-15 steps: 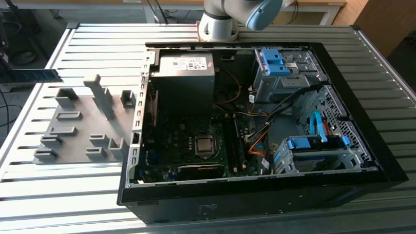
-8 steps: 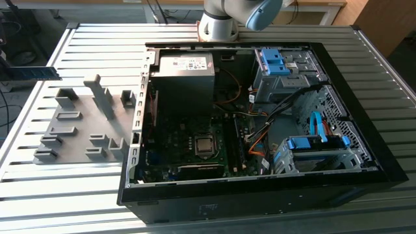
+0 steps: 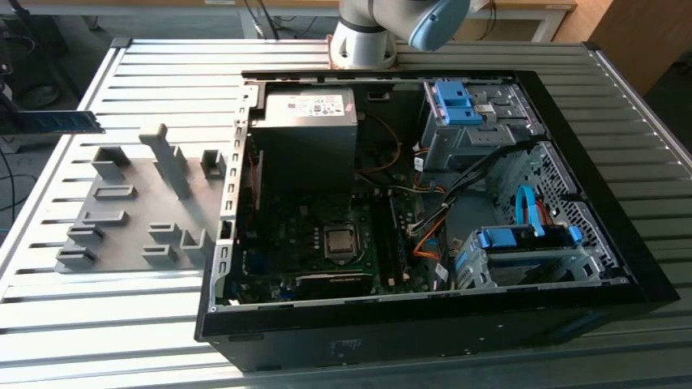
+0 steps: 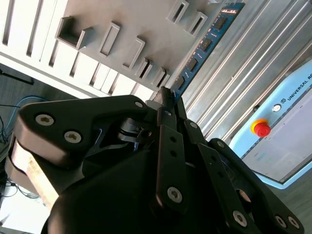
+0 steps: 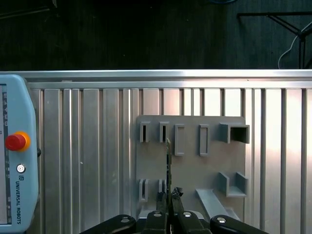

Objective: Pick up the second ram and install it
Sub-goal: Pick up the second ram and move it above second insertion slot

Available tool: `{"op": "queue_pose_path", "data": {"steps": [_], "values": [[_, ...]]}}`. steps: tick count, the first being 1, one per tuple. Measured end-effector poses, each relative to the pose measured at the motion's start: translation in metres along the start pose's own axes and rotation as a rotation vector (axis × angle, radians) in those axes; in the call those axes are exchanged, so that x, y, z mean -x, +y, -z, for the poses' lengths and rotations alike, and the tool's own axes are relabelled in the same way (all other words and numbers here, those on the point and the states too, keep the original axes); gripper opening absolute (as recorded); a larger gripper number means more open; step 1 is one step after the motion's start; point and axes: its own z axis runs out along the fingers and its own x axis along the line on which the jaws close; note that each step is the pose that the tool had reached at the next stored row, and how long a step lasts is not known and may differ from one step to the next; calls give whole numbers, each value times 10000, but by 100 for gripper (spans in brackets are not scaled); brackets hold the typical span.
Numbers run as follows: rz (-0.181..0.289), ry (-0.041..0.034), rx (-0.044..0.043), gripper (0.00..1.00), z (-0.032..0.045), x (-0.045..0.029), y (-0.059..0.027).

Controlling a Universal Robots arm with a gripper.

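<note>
1. Fingers [image 4: 169, 131] are pinched shut on one end of the memory stick [image 4: 204, 44]. The rest of the stick juts out free beyond them, so we judge the pick done and the fitting not yet.
2. In the exterior view the memory stick [image 3: 60, 121] hangs at the upper left of the frame. It sits over the edge of the table [image 3: 141, 324], up off the grey holder [image 3: 119, 219] and well apart from the open computer case [image 3: 433, 316].
3. We think it is gripped by its end and kept flat-sided so that its long edge stays free to meet a slot. In the first wrist view it shows edge-on as a thin line over the holder [image 5: 190, 165].
4. The stick is a long, thin, flat blue board with a row of dark square chips.
5. The holder is matte grey plastic with upright rectangular pockets. The table is ribbed, shiny metal slats. The case is black sheet metal with blue plastic latches inside.
</note>
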Motion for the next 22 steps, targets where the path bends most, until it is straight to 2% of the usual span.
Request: {"op": "queue_pose_path", "data": {"steps": [22], "values": [[0,-1,-2,14,-4,2,-117]]}}
